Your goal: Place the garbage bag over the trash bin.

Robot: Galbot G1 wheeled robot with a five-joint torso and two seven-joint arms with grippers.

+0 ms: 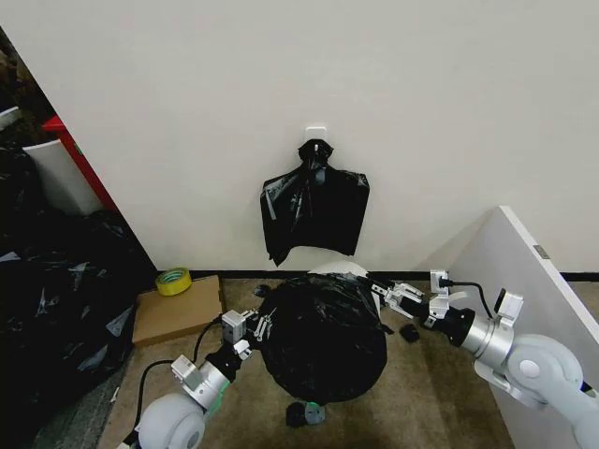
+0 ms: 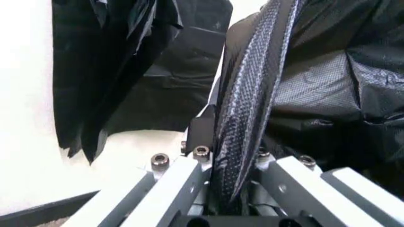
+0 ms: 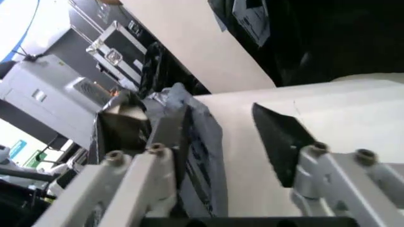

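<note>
1. The garbage bag (image 1: 323, 332) sits on the floor before the wall, draped over the trash bin (image 1: 339, 269) — just a sliver of white rim shows at the back.
2. The left tool (image 1: 259, 325) is at the bag's left side, pinching a fold of black plastic (image 2: 246, 109).
3. The right tool (image 1: 379, 292) is at the bag's upper right edge — spread, one finger (image 3: 158, 156) against the plastic.
4. A bundle of black bags (image 1: 314, 210) hangs on the wall above.

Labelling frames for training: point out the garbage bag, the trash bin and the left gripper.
garbage bag (image 1: 323, 337), head view, draped front.
trash bin (image 1: 339, 268), head view, white rim.
left gripper (image 1: 259, 325), head view, fingertips at bag's edge.
</note>
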